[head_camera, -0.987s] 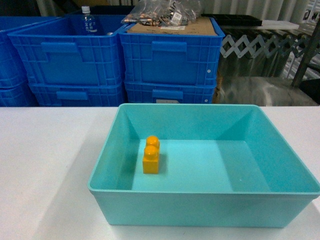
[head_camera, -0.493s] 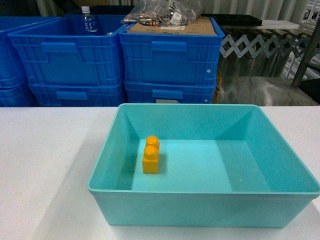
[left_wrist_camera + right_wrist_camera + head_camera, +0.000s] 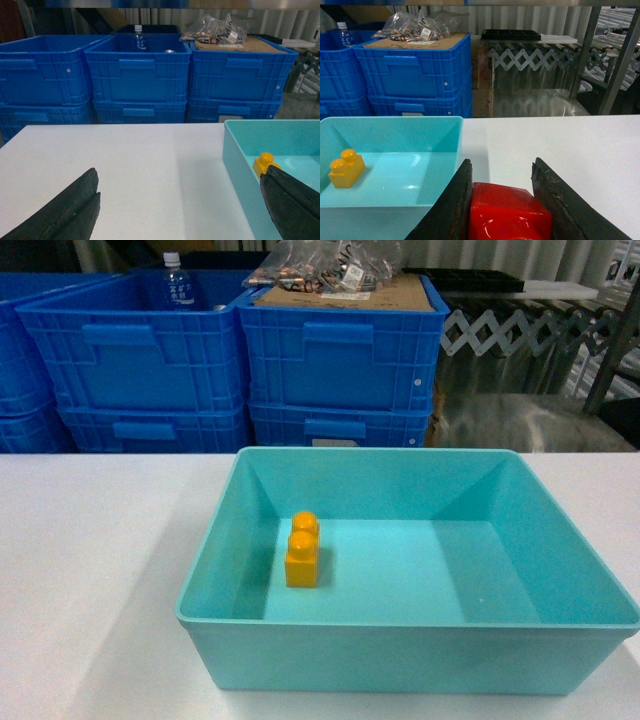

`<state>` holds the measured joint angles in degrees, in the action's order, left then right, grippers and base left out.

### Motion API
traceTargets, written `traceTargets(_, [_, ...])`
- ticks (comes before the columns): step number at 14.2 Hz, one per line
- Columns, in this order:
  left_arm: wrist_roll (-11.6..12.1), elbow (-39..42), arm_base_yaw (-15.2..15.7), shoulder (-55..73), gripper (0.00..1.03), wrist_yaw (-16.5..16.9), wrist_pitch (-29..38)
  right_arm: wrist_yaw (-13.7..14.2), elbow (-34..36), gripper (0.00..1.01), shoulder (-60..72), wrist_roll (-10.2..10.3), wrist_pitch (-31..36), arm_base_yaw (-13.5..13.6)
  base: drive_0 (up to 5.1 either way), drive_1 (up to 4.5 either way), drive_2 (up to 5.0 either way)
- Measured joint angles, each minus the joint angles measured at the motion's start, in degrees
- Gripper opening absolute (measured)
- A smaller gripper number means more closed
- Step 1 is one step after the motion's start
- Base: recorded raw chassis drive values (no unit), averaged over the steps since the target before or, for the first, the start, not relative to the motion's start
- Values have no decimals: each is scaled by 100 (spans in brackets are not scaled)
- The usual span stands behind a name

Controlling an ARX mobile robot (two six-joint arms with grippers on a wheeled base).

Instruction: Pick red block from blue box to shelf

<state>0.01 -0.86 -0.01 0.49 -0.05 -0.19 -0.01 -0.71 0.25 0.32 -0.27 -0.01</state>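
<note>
Though it looks light, rigid and glossy enough to slip, the red block point(image 3: 507, 212) sits clamped between the right gripper point(image 3: 502, 200) jaws on its flat side faces, which I judge the soundest hold, just outside the blue box point(image 3: 420, 210) over the white table point(image 3: 560, 145). Left gripper point(image 3: 180, 210) hangs with jaws spread wide and empty beside the tub's wall, while the yellow-orange two-stud brick point(image 3: 302, 551) rests alone on the tub floor. Dark blue crates point(image 3: 340, 350) stack behind with a water bottle point(image 3: 177, 282) and bagged parts point(image 3: 415, 27); steel shelf uprights point(image 3: 620, 57) rise far right, nothing obvious blocking the way.
</note>
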Motion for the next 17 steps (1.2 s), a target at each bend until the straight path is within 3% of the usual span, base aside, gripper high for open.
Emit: traceTargets(17, [0, 0, 0, 0, 98, 0, -2, 0, 0, 30, 0, 0, 0, 0, -142, -142, -142])
